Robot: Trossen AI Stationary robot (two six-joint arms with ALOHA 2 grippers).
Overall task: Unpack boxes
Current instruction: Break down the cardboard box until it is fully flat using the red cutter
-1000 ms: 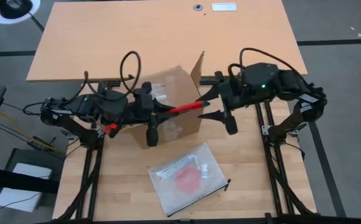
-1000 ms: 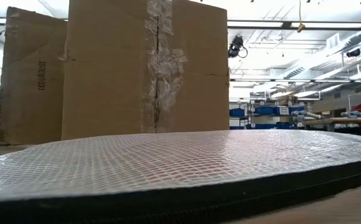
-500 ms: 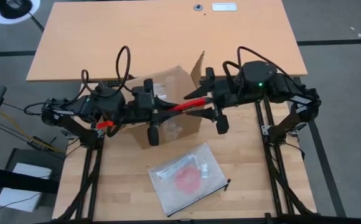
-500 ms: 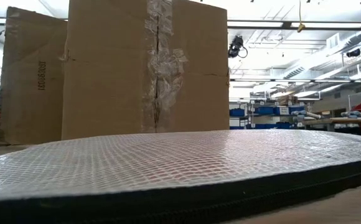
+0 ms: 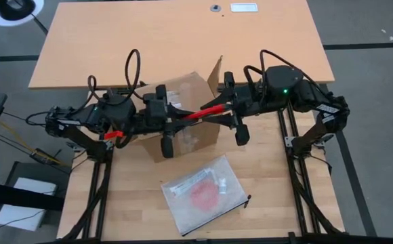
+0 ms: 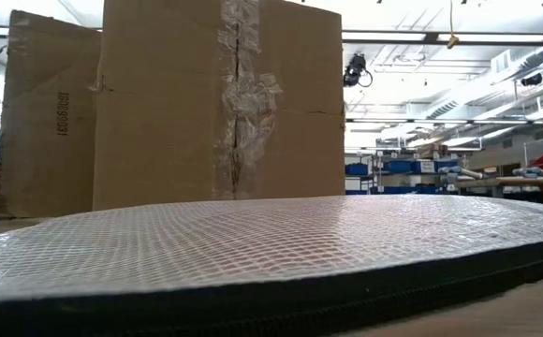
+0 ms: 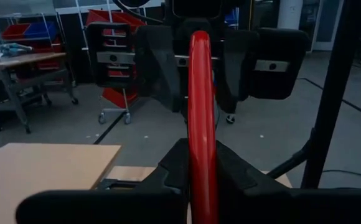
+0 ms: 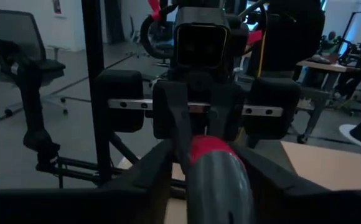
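The carton (image 5: 186,115) sits near the middle of the table (image 5: 115,41), between the 2 arms, with 1 flap (image 5: 215,73) standing up on its right side. In the low view its tall side (image 6: 220,103) shows a taped seam, rising behind the bag (image 6: 253,253) that fills the foreground.

The left gripper (image 5: 177,120) reaches over the carton from the left. Its fingers are pressed together on the red cutter (image 5: 207,111), pinching 1 end of it; the left wrist view shows the red handle (image 7: 200,118) clamped between the 2 dark fingers (image 7: 174,165) and running straight away toward the other arm.

The right gripper (image 5: 225,108) comes in from the right, just past the carton's right edge, and meets the cutter's far end. In the right wrist view the cutter's grey and red end (image 8: 215,168) lies between its fingers (image 8: 152,168), which are still closing around it, so only the left gripper holds the tool above the carton.

The clear bag (image 5: 202,192), with a red item inside, lies flat on the table in front of the carton, apart from it and from both grippers.
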